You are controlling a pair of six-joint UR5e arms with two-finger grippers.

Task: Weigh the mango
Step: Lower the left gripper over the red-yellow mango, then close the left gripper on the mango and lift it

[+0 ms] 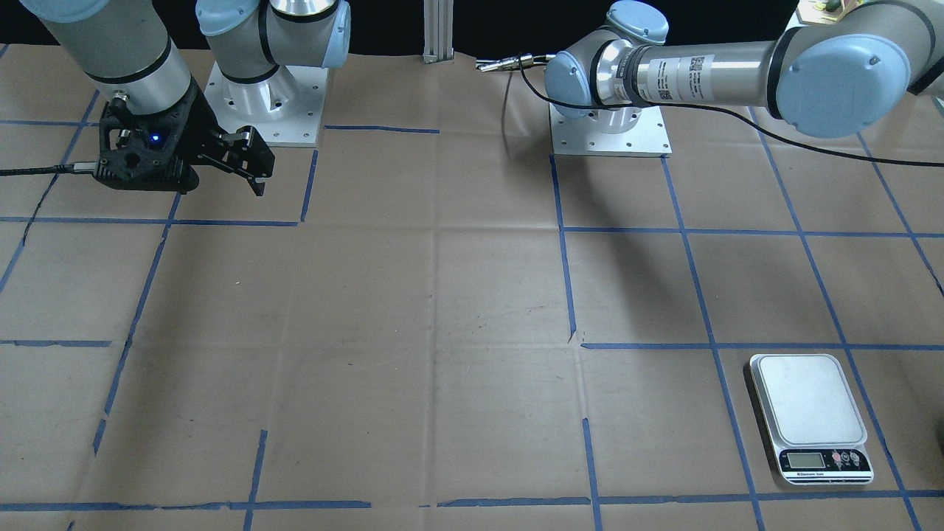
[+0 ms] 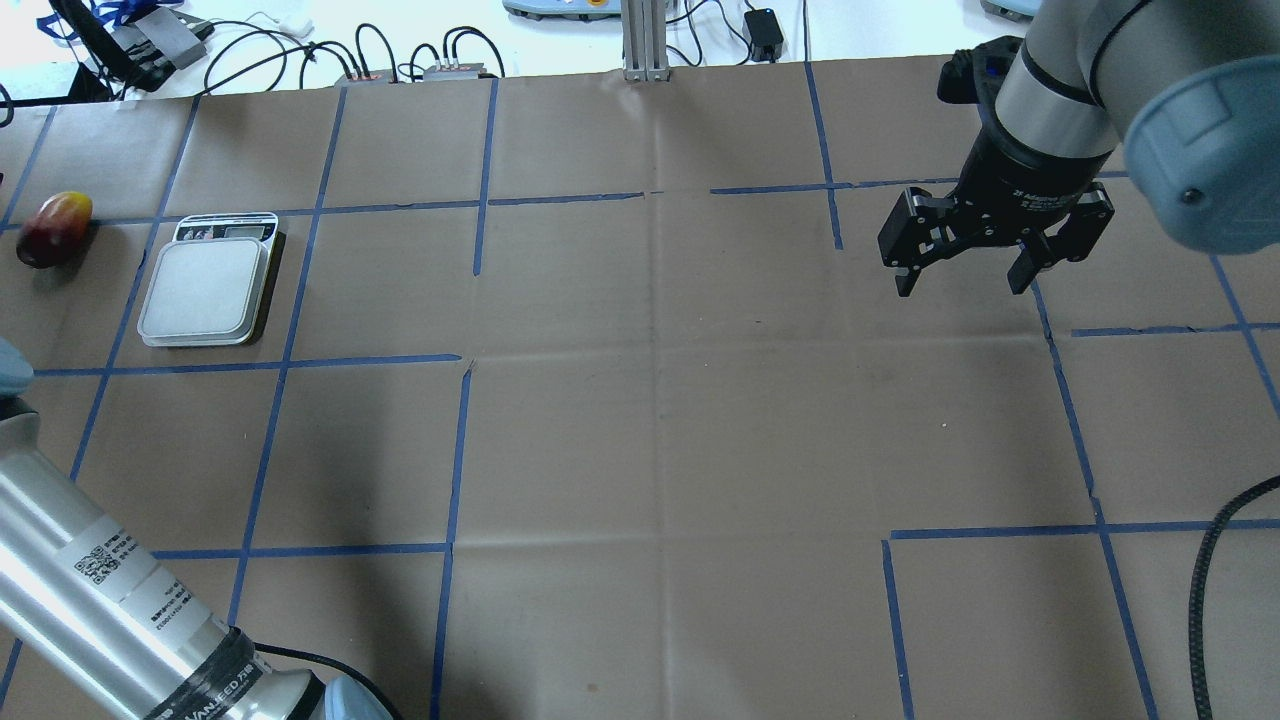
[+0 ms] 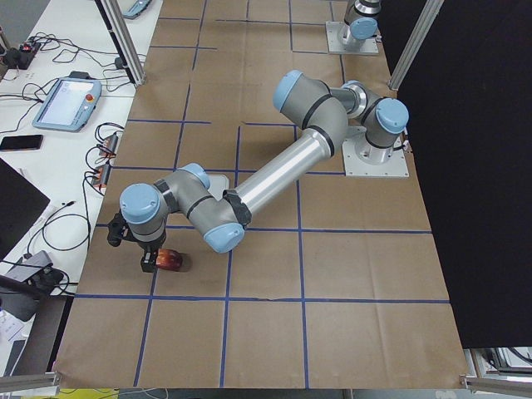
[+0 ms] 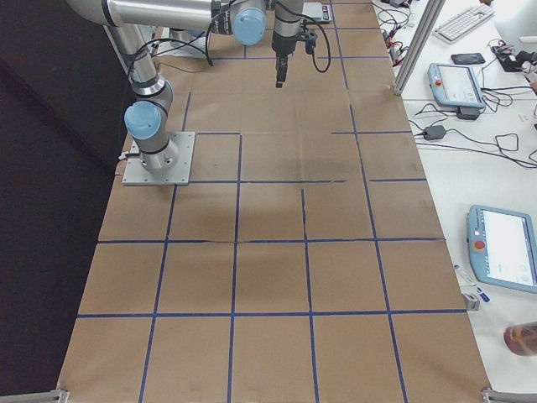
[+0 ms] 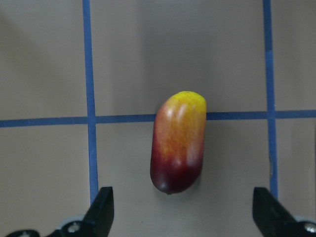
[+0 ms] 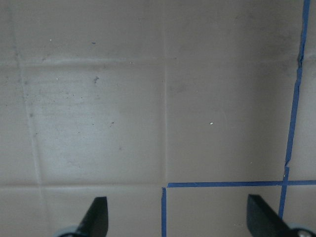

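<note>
The mango [image 5: 177, 143] lies on the brown paper, across a blue tape line, yellow end away from the wrist camera and dark red end toward it. It also shows at the far left in the overhead view [image 2: 55, 230] and in the exterior left view [image 3: 170, 259]. My left gripper [image 5: 183, 215] is open and empty, hovering above the mango with one finger on each side of its red end. The scale [image 2: 205, 290] stands just right of the mango, with nothing on its plate. My right gripper [image 2: 960, 275] is open and empty, far from both.
Blue tape lines [image 2: 455, 450] divide the paper-covered table into squares. Cables and boxes [image 2: 400, 60] lie beyond the far table edge. The left arm's long link [image 3: 283, 166] stretches over the scale's side of the table. The right arm base [image 1: 265, 103] is bolted to the table.
</note>
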